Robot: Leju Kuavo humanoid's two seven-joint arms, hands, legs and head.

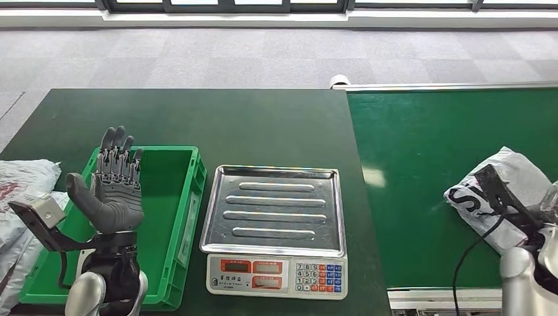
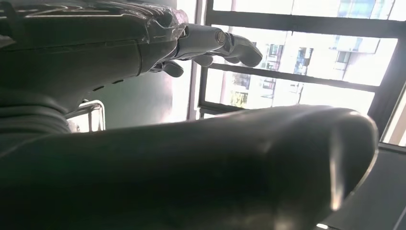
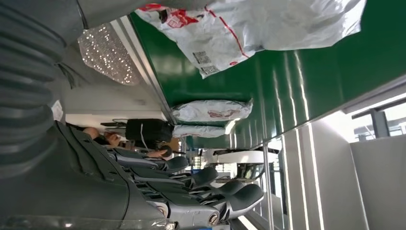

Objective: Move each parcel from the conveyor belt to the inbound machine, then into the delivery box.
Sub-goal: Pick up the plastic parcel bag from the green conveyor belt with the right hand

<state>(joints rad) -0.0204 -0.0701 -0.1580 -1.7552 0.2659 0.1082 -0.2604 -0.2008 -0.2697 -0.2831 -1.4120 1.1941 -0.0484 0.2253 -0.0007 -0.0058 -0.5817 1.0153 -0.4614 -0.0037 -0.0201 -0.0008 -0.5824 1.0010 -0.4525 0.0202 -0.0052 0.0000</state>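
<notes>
While its fingers spread wide, the left hand (image 1: 117,187) hovers empty above the green plastic crate (image 1: 177,227). The right hand (image 3: 158,191), fingers extended and grasping nothing, sits just beside the white plastic parcel (image 1: 507,187).

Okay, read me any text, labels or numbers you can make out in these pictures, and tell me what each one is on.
"7 8 9", "4 5 6", "1 2 3": keypad on the scale, just legible.
Small label above the scale's displays: too blurred to read.
Large black letters on the white parcel on the conveyor belt: partly hidden, perhaps an "S".
Shipping label and red print on that parcel, right wrist view: too small to read.
</notes>
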